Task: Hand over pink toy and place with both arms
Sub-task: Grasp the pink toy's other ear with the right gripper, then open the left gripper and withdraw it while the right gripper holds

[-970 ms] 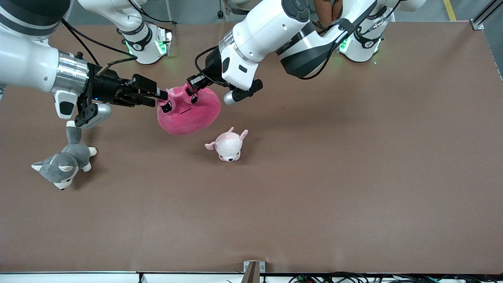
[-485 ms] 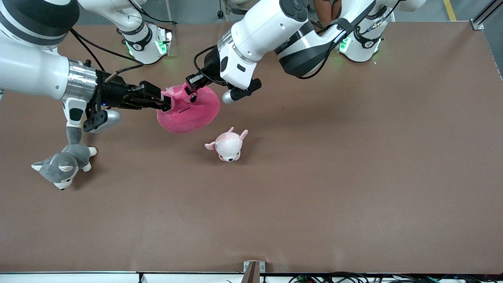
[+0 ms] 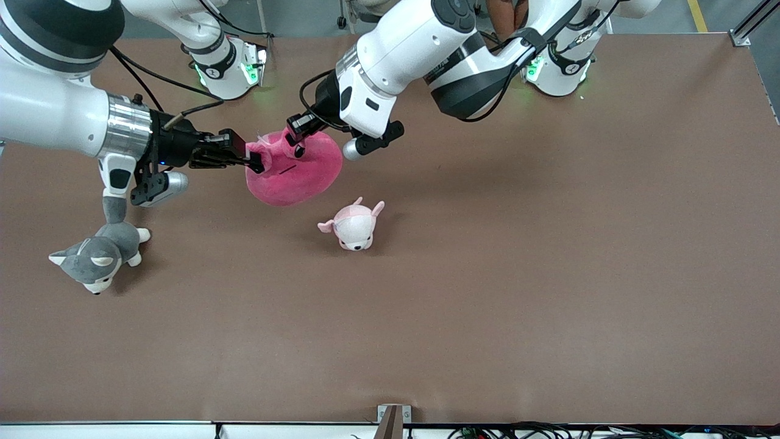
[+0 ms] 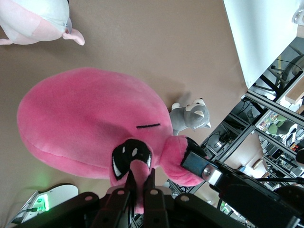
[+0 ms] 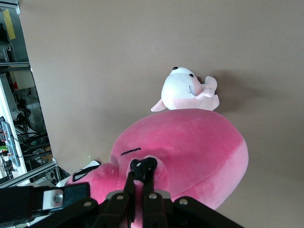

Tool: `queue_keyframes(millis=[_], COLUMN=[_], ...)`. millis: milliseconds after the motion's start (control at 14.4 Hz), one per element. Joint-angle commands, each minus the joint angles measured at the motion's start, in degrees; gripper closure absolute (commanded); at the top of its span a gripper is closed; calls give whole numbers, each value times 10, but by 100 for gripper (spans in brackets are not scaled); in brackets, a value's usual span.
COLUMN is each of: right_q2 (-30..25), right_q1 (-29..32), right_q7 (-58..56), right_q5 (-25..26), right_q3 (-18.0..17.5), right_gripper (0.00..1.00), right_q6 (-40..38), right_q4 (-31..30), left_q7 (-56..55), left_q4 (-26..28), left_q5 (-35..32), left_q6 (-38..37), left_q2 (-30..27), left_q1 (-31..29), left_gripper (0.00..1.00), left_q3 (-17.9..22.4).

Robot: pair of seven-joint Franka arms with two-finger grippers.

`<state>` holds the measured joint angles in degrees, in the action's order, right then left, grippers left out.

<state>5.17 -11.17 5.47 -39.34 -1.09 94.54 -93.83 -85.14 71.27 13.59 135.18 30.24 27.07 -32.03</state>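
The pink toy (image 3: 298,174) hangs over the table between the two arms. It also shows in the left wrist view (image 4: 90,118) and the right wrist view (image 5: 190,147). My left gripper (image 3: 297,135) is shut on a pink flap by the toy's black eye (image 4: 140,183). My right gripper (image 3: 256,161) is shut on the toy's edge toward the right arm's end, pinching pink plush with a black patch (image 5: 141,175). Both grippers hold the toy at once. The right gripper's finger (image 4: 199,164) shows in the left wrist view.
A pale pink-and-white puppy plush (image 3: 353,227) lies on the table nearer the front camera than the pink toy. A grey-and-white husky plush (image 3: 97,256) lies toward the right arm's end, under the right arm's wrist. The brown table (image 3: 518,274) spreads toward the left arm's end.
My right gripper has moved in and closed on the pink toy's edge. The toy has shifted slightly toward the bases. The left gripper has kept its hold.
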Motion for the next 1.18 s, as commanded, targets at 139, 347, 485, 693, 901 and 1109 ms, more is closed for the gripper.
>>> queue_keyframes(millis=[139, 347, 485, 693, 901, 1109], right_q2=[-1, -1, 7, 51, 81, 116], right_q1=[-6, 1, 20, 79, 109, 125], right_q7=[2, 2, 10, -24, -31, -41], right_q5=[7, 7, 8, 8, 8, 8], right_q3=[4, 6, 9, 9, 9, 9], right_gripper=[100, 100, 100, 99, 100, 99], right_q6=[-4, -7, -6, -8, -8, -8], right_q4=[-8, -6, -8, -6, -7, -6], left_q7=[-6, 0, 17, 101, 225, 295], left_q4=[-10, -10, -10, -10, -4, -3], left_q5=[1, -11, -93, -143, -174, -262], left_q6=[-5, -43, -102, -184, -256, -329], left_q2=[-4, -7, -10, -11, -23, -26], left_q1=[-3, -27, -45, -80, -138, -188], left_gripper=[0, 0, 0, 0, 0, 0], left_q3=[4, 10, 9, 9, 10, 11])
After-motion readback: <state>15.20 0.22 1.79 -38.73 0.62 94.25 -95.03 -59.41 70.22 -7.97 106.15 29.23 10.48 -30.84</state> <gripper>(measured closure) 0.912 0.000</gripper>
